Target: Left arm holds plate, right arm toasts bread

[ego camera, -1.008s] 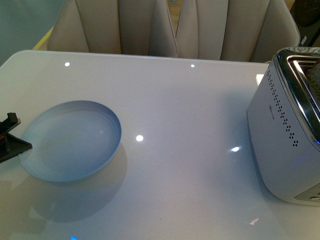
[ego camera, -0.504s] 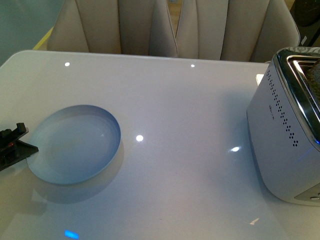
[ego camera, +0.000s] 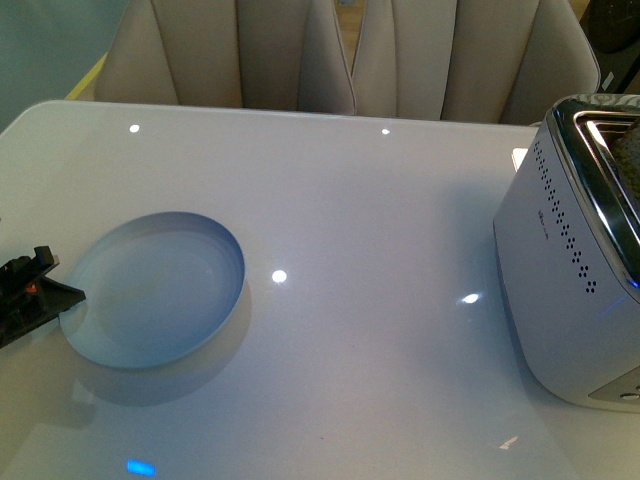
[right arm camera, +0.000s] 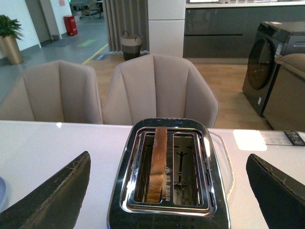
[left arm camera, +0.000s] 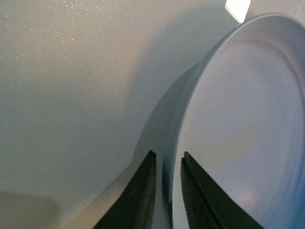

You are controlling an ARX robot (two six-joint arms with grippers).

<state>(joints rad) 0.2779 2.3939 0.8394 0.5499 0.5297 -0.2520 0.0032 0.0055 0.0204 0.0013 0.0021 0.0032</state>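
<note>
Left gripper (left arm camera: 167, 191) pinches plate (ego camera: 150, 290) rim, right gripper (right arm camera: 169, 191) spread wide above toaster (right arm camera: 169, 171) w/ bread (right arm camera: 157, 162) already in slot; lifting bread out onto plate prob left

white table (ego camera: 380, 210) under toaster (ego camera: 560, 290)

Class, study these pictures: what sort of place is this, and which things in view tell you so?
Probably a kitchen-dining area in a showroom or test home. A toaster holding bread stands on a glossy white table with padded chairs behind; a front-loading washing machine and dark cabinets stand farther back.
</note>
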